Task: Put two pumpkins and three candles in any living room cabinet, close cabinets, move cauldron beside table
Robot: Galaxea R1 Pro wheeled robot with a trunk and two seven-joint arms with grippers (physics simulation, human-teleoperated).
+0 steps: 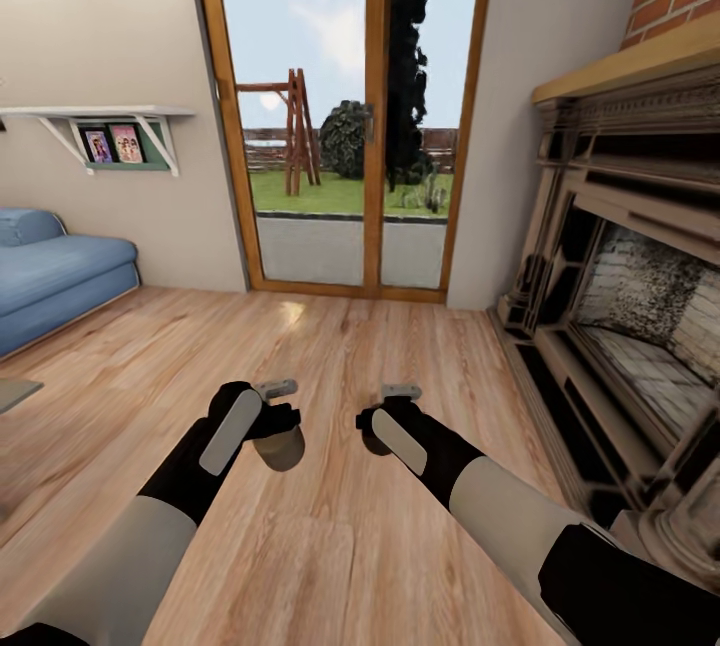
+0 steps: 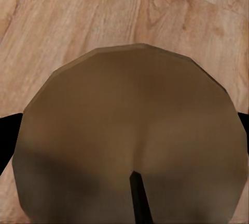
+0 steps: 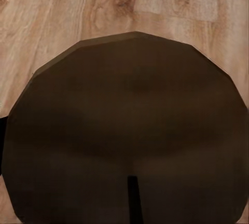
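Head view: the left gripper [image 1: 277,423] grips a candle [image 1: 280,446] above the wood floor [image 1: 340,546]; the right gripper [image 1: 385,423] grips another candle [image 3: 129,130]. A fireplace [image 1: 620,326] stands right, a sofa [image 1: 50,276] left.

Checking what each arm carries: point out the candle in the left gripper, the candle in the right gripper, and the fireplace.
Left candle [image 2: 129,130], left wrist view, beige end face.
Right candle [image 3: 129,125], right wrist view, shaded end face.
Fireplace [image 1: 640,326], head view, firebox opening.
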